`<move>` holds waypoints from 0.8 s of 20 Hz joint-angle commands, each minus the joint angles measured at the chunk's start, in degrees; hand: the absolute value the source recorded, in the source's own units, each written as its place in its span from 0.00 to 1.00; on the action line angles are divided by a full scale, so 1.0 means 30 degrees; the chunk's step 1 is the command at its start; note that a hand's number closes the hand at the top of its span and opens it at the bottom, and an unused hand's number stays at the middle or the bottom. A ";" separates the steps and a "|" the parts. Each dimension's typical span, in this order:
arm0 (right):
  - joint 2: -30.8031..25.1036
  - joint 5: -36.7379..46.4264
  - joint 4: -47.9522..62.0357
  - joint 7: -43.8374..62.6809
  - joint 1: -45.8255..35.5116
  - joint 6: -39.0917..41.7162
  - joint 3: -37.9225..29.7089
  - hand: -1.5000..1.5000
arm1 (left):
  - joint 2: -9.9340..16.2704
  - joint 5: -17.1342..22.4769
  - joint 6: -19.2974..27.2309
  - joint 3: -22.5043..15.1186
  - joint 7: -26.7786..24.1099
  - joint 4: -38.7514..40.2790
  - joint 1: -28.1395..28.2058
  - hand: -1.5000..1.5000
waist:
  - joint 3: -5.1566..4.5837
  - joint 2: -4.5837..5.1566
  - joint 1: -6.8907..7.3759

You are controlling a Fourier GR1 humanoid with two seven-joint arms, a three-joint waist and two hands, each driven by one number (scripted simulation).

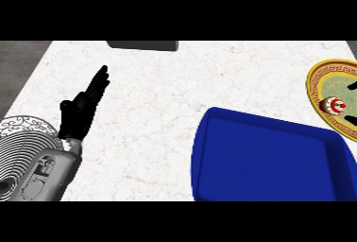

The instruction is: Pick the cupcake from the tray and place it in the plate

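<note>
Resting left hand open, holding nothing, well left of tray. Cupcake already on plate, right of tray, near rim facing it. Black finger-like shape beside cake, right hand unclear; nudge it and cake rolls off.

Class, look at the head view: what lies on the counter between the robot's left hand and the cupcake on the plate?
In the head view, bare counter and the blue tray's upper corner lie between the left hand and the cupcake on the plate.

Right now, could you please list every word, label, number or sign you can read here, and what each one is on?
None: no readable text anywhere.
The gold-rimmed plate carries only an ornamental border pattern.
The cupcake shows red and white marks, not letters.
The blue tray is plain.
</note>
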 commanded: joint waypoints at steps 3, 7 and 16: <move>0.2128 -0.0088 0.2333 -0.0635 -0.1076 -0.0750 -0.0483 0.00 | -0.0231 -0.0047 0.0064 0.0310 0.0588 0.0598 -0.0840 0.50 | 0.0021 0.0079 -0.0285; 0.2043 -0.1307 0.3013 -0.1602 -0.1708 0.1156 -0.1679 0.00 | -0.0655 -0.0470 0.0388 0.0011 -0.0117 0.0722 -0.0213 0.50 | 0.0021 0.0040 -0.0332; -0.1504 -0.5722 0.4375 -0.1784 -0.1907 0.4829 -0.6251 0.00 | -0.0090 -0.0473 0.0239 0.0601 -0.0513 0.0462 0.0408 0.50 | 0.0020 -0.0015 -0.0671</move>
